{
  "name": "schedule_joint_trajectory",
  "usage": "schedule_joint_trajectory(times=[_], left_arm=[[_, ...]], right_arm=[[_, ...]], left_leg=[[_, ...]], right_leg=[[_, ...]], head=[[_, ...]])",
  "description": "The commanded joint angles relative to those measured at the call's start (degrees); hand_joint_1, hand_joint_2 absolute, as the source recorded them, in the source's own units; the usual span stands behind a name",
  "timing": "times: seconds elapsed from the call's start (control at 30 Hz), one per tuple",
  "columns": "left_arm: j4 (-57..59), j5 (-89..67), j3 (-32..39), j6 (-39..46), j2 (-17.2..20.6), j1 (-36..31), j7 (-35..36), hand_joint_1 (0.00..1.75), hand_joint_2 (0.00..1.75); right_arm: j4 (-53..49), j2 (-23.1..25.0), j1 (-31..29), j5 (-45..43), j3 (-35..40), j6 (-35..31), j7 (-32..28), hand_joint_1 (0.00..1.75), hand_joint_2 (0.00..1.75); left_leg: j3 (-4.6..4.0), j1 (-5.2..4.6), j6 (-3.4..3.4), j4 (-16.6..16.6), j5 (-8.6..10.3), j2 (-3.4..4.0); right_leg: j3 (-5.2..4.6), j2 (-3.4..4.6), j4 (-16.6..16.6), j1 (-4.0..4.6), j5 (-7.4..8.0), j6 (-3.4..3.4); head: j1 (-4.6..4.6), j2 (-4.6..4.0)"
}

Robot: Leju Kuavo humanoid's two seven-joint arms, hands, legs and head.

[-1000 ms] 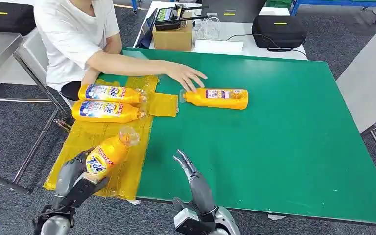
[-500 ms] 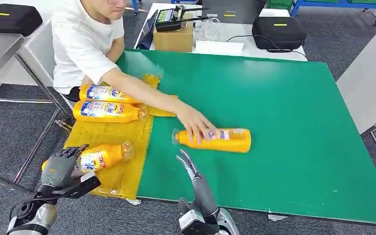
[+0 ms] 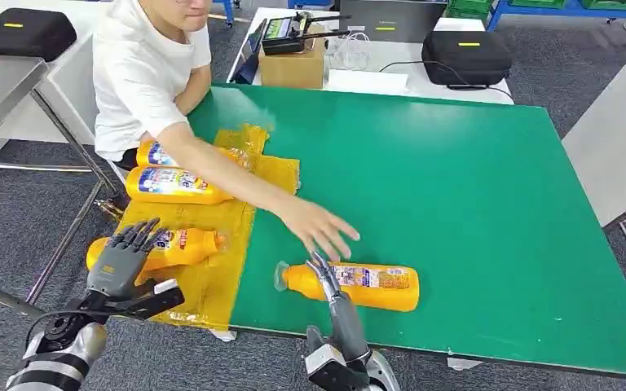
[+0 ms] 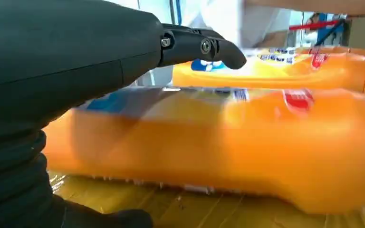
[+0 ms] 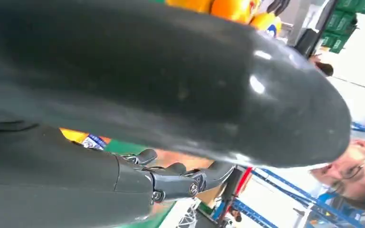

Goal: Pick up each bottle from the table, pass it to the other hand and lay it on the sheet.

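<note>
Three orange plastic detergent bottles are laid on the yellow sheet, one on the green table; the left hand and right hand are spread, holding nothing.

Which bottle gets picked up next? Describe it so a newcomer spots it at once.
On the green table, look near the front edge, just ahead of the right robot hand. There an orange bottle lies on its side, cap toward the yellow sheet. It alone lies on bare green; the other three lie on the sheet.
</note>
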Motion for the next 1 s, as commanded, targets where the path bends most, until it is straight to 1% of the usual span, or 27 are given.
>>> schedule_joint_trajectory(times=[0.03, 0.07, 0.1, 0.13, 0.17, 0.2, 0.23, 0.27, 0.3, 0.33, 0.37, 0.4, 0.43, 0.47, 0.5, 0.53, 0.57, 0.6, 0.67, 0.7, 0.77, 0.8, 0.87, 0.9, 1.0], left_arm=[[-1.11, 9.65, -1.19, -4.25, -1.26, 2.16, -3.51, 0.00, 1.75], [-4.12, 10.30, -1.04, -3.13, -1.53, 3.37, -3.67, 0.00, 1.75], [-7.17, 13.11, -0.06, -2.12, -2.49, 4.71, -5.17, 0.00, 1.75], [-9.27, 13.22, -0.13, -2.39, -2.65, 5.63, -4.75, 0.00, 1.75], [-12.98, 18.38, 1.40, -2.60, -4.40, 7.10, -7.16, 0.00, 1.75], [-17.44, 23.33, 2.93, -3.31, -6.83, 8.66, -8.72, 0.00, 1.75], [-19.32, 22.99, 2.39, -3.87, -7.20, 9.23, -7.54, 0.00, 1.75], [-22.04, 29.87, 3.72, -5.86, -9.36, 9.93, -10.12, 0.00, 1.75], [-25.24, 36.72, 5.07, -9.20, -11.81, 10.51, -11.25, 0.00, 1.75], [-28.99, 40.96, 5.27, -11.95, -13.55, 10.96, -10.74, 0.00, 1.75], [-30.83, 47.12, 7.16, -12.65, -16.31, 10.95, -10.86, 0.00, 1.75], [-33.06, 49.75, 7.64, -12.44, -17.73, 10.75, -9.70, 0.00, 1.75], [-33.26, 49.78, 7.57, -12.44, -17.75, 10.62, -9.38, 0.00, 1.75], [-33.91, 52.27, 8.48, -12.08, -18.74, 10.50, -9.08, 0.00, 1.75], [-34.14, 56.46, 9.34, -13.41, -18.85, 10.53, -8.64, 0.00, 1.75], [-34.12, 56.78, 9.62, -13.52, -18.63, 10.60, -8.72, 0.00, 1.75], [-34.10, 58.03, 10.65, -13.23, -19.15, 10.48, -9.68, 0.00, 1.75], [-33.96, 58.92, 11.74, -12.41, -19.72, 10.12, -11.23, 0.00, 1.75], [-33.95, 60.80, 13.97, -10.84, -21.07, 9.40, -12.46, 0.00, 1.75], [-33.65, 63.52, 15.16, -11.27, -21.70, 8.98, -12.47, 0.00, 1.75], [-33.05, 65.17, 16.07, -11.72, -22.04, 8.60, -12.32, 0.00, 1.75], [-32.89, 65.32, 16.40, -11.73, -22.22, 8.68, -12.32, 0.00, 1.75], [-33.01, 64.93, 16.53, -11.55, -22.29, 9.16, -12.72, 0.00, 1.75], [-33.09, 63.99, 16.33, -11.44, -22.45, 9.53, -12.87, 0.00, 1.75], [-33.69, 62.24, 15.79, -11.01, -22.74, 10.47, -13.44, 0.00, 1.75]], right_arm=[[6.25, -0.66, -2.23, -0.47, -1.49, -1.33, -0.89, 0.00, 0.00], [6.32, -0.62, -2.19, -0.44, -1.56, -1.72, -0.99, 0.00, 0.00], [6.25, -0.60, -2.09, -0.45, -1.65, -2.19, -1.00, 0.00, 0.00], [6.11, -0.68, -1.99, -0.46, -1.56, -2.24, -0.97, 0.00, 0.00], [5.91, -0.70, -1.85, -0.45, -1.61, -2.71, -0.90, 0.00, 0.00], [5.59, -0.77, -1.63, -0.50, -1.67, -3.01, -0.75, 0.00, 0.00], [5.40, -0.84, -1.56, -0.51, -1.63, -2.99, -0.70, 0.00, 0.00], [5.18, -0.89, -1.42, -0.31, -1.72, -3.57, -0.52, 0.00, 0.00], [4.86, -1.08, -1.27, 0.16, -1.64, -4.28, -0.34, 0.00, 0.00], [4.20, -1.46, -1.09, 0.37, -1.58, -4.41, -0.26, 0.00, 0.00], [3.90, -1.77, -0.96, 0.96, -1.65, -5.21, 0.14, 0.00, 0.00], [2.78, -3.09, -0.53, 2.48, -1.25, -5.88, 1.09, 0.00, 0.00], [2.62, -3.35, -0.42, 2.40, -1.35, -5.84, 0.96, 0.00, 0.00], [2.16, -4.17, -0.28, 3.93, -1.31, -6.78, 1.64, 0.00, 0.00], [1.38, -5.65, -0.26, 6.67, -1.38, -8.39, 2.92, 0.00, 0.00], [1.04, -6.28, -0.34, 6.48, -1.78, -8.31, 2.68, 0.00, 0.00], [0.36, -6.95, -0.22, 8.39, -2.04, -9.41, 3.26, 0.00, 0.00], [-0.38, -7.94, -0.34, 12.20, -2.47, -11.44, 4.40, 0.00, 1.75], [-2.38, -9.74, -0.63, 17.67, -4.21, -12.39, 6.76, 0.00, 1.75], [-3.54, -11.12, -0.91, 23.20, -4.97, -12.26, 9.75, 0.00, 1.75], [-4.85, -12.86, -1.11, 27.28, -6.24, -10.15, 11.51, 0.00, 1.75], [-5.22, -14.38, -1.36, 30.43, -6.44, -8.75, 13.81, 0.00, 1.75], [-6.13, -16.01, -1.31, 32.43, -7.35, -9.02, 14.48, 0.00, 1.75], [-7.06, -17.51, -1.17, 35.46, -8.03, -8.86, 16.30, 0.00, 1.75], [-9.91, -20.30, -1.00, 38.69, -9.41, -8.08, 18.17, 0.00, 1.75]], left_leg=[[0.02, -0.05, 0.11, -0.12, 0.11, 0.08], [0.01, 0.00, 0.17, -0.16, 0.13, 0.14], [0.03, -0.02, 0.14, -0.13, 0.11, 0.08], [0.04, -0.03, 0.12, -0.08, 0.09, 0.06], [0.04, 0.00, 0.21, -0.14, 0.11, 0.09], [0.07, -0.01, 0.17, -0.09, 0.09, 0.04], [0.05, 0.02, 0.23, -0.12, 0.07, 0.03], [0.03, -0.01, 0.20, -0.07, 0.06, -0.01], [-0.07, 0.00, 0.14, 0.00, 0.06, -0.01], [-0.13, 0.00, 0.20, 0.00, 0.03, 0.00], [-0.16, 0.02, 0.29, 0.00, 0.00, -0.08], [-0.32, -0.02, 0.21, 0.05, 0.04, -0.12], [-0.37, -0.03, 0.17, 0.06, 0.04, -0.12], [-0.33, -0.01, 0.23, 0.03, 0.02, -0.14], [-0.37, -0.02, 0.20, 0.02, 0.03, -0.10], [-0.37, -0.03, 0.18, 0.02, 0.01, -0.02], [-0.31, -0.02, 0.23, -0.03, 0.00, 0.01], [-0.36, -0.06, 0.19, -0.01, 0.02, 0.04], [-0.35, -0.01, 0.23, -0.01, 0.02, 0.01], [-0.42, -0.04, 0.19, 0.03, 0.03, 0.01], [-0.38, -0.03, 0.24, 0.01, 0.03, 0.01], [-0.40, -0.05, 0.20, 0.03, 0.03, 0.01], [-0.34, -0.06, 0.26, -0.01, 0.03, -0.02], [-0.35, -0.06, 0.22, 0.01, 0.02, 0.01], [-0.37, -0.08, 0.21, 0.02, 0.00, -0.03]], right_leg=[[-0.01, 0.11, -0.08, -0.01, 0.08, -0.15], [-0.03, 0.18, -0.17, 0.05, 0.14, -0.23], [0.00, 0.13, -0.12, 0.02, 0.08, -0.18], [0.01, 0.10, -0.07, 0.00, 0.04, -0.12], [-0.03, 0.14, -0.17, 0.05, 0.09, -0.21], [0.01, 0.08, -0.13, 0.03, 0.04, -0.14], [0.03, 0.07, -0.21, 0.07, 0.04, -0.20], [0.01, 0.03, -0.14, 0.04, 0.01, -0.15], [-0.10, 0.04, -0.08, 0.04, 0.01, -0.10], [-0.15, 0.07, -0.11, 0.05, 0.00, -0.14], [-0.12, -0.01, -0.20, 0.09, -0.02, -0.19], [-0.28, -0.06, -0.12, 0.04, -0.02, -0.12], [-0.35, -0.06, -0.11, 0.03, -0.01, -0.11], [-0.29, -0.06, -0.17, 0.07, -0.01, -0.18], [-0.36, -0.03, -0.17, 0.06, 0.01, -0.17], [-0.39, 0.05, -0.14, 0.04, 0.02, -0.14], [-0.34, 0.08, -0.19, 0.06, 0.04, -0.21], [-0.43, 0.10, -0.14, 0.02, 0.04, -0.16], [-0.39, 0.06, -0.18, 0.07, 0.06, -0.20], [-0.49, 0.06, -0.12, 0.03, 0.06, -0.14], [-0.44, 0.07, -0.17, 0.05, 0.07, -0.17], [-0.47, 0.06, -0.13, 0.01, 0.05, -0.12], [-0.38, 0.04, -0.18, 0.01, 0.05, -0.15], [-0.40, 0.07, -0.14, 0.00, 0.04, -0.13], [-0.40, 0.04, -0.13, -0.01, 0.02, -0.13]], head=[[-0.02, 0.00], [0.02, 0.00], [0.00, 0.00], [0.00, 0.00], [0.00, 0.00], [0.02, 0.00], [0.02, 0.00], [0.02, 0.00], [0.02, 0.00], [0.02, 0.00], [0.04, 0.00], [0.00, 0.00], [0.02, 0.00], [0.02, 0.00], [0.02, 0.00], [0.02, 0.02], [0.02, 0.00], [-0.02, 0.00], [0.00, 0.00], [0.00, 0.00], [0.02, 0.00], [0.00, 0.00], [0.02, 0.00], [0.00, 0.00], [0.02, 0.00]])
